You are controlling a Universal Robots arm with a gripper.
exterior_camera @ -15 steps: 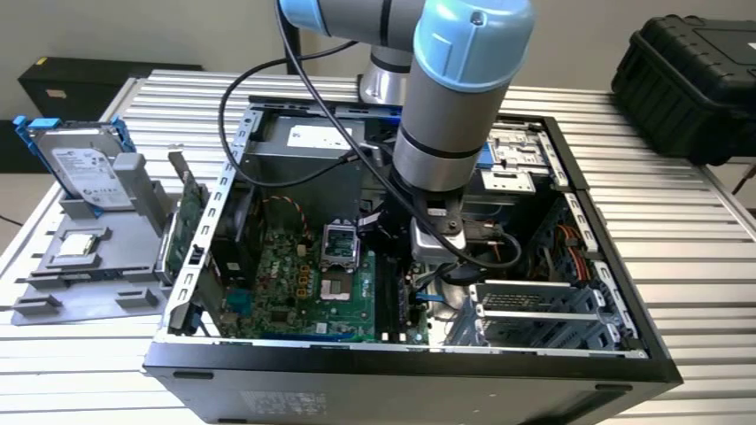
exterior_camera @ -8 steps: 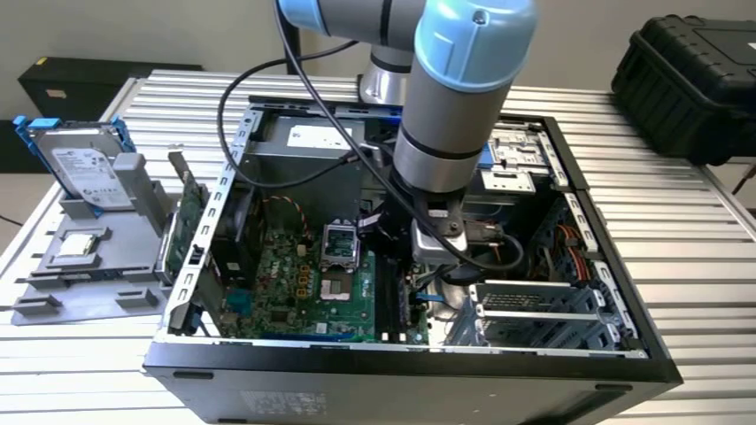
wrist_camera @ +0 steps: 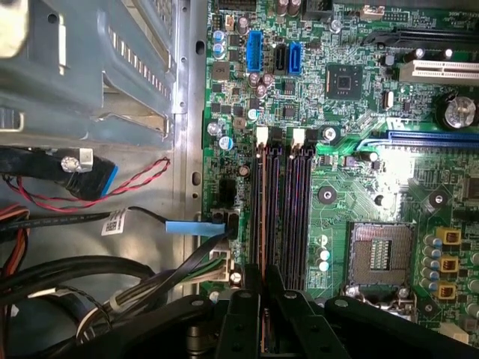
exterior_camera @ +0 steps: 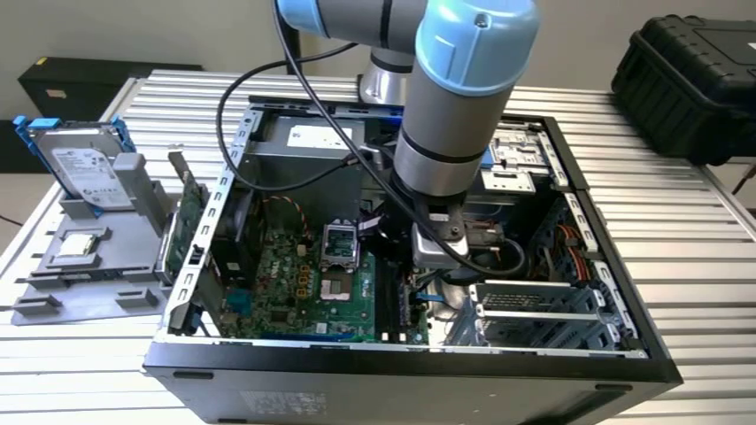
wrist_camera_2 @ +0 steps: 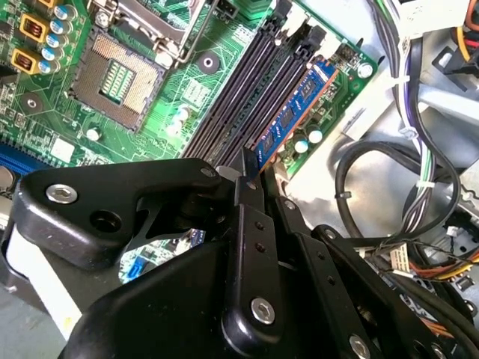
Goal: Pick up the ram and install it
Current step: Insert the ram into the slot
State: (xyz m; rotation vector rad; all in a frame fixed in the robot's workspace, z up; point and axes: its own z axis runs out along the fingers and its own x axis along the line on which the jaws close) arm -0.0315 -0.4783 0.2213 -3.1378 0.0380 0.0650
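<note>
The ram (wrist_camera_2: 293, 111) is a thin blue stick with black chips. It stands on edge in the outermost of the black memory slots (wrist_camera_2: 243, 93) on the green motherboard (wrist_camera_2: 187, 97). My gripper (wrist_camera_2: 250, 170) is shut on the stick's near end, which passes between the black fingers (wrist_camera_2: 254, 239). In the first wrist view the ram (wrist_camera: 261, 209) is a thin edge lying along the outer slot, beside the other memory slots (wrist_camera: 296, 209), and it runs into the gripper (wrist_camera: 259, 288). In the exterior view the arm (exterior_camera: 455, 133) reaches down into the open computer case (exterior_camera: 390, 354), over the motherboard (exterior_camera: 296, 292).
Cable bundles (wrist_camera_2: 389, 172) and a drive cage (exterior_camera: 532, 305) lie close beside the slots. The open processor socket (wrist_camera: 382, 250) sits on the slots' other side. Outside the case, at the exterior view's left, are a silver hard drive (exterior_camera: 88, 164), a green card (exterior_camera: 187, 221) and a grey fixture (exterior_camera: 83, 266).
</note>
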